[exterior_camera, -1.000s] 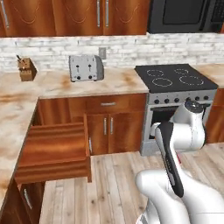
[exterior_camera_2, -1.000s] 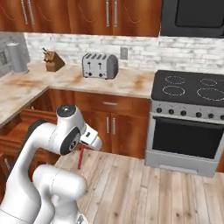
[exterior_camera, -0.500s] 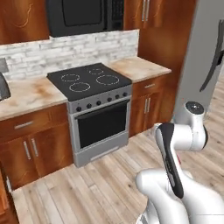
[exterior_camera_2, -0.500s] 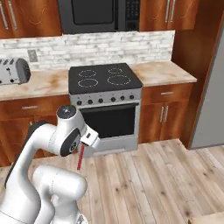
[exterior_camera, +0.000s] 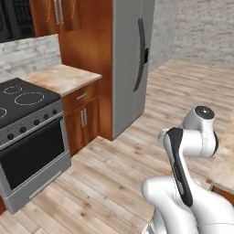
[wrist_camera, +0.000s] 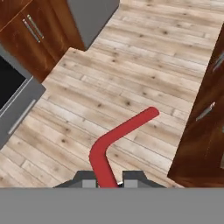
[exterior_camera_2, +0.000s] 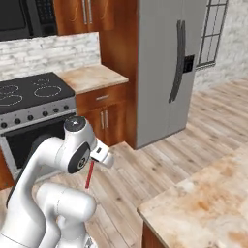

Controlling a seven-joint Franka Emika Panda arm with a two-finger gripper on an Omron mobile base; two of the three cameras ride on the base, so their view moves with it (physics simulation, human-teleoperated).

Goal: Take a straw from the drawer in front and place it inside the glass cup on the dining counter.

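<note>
One straw, red and bent in the hand view, sits clamped between the gripper fingertips and points out over the plank floor. Take the grey fridge as the landmark. Far to its left stands the stove; nearer, just left of the fridge, a short run of beige counter over wooden cabinet doors. In front of the fridge and left of centre in the right base view, the white arm is folded in, with the straw hanging red below the hand. To the fridge's right and closer to the camera, the corner of the dining counter comes into view, marble top bare where it shows; the glass cup can't be seen on it. The step in hand looks like carrying. My call: keep the jaws tight on that thin stick, hold the arm tucked, and find the cup before extending over the top. A loose pinch could let the straw swivel.
</note>
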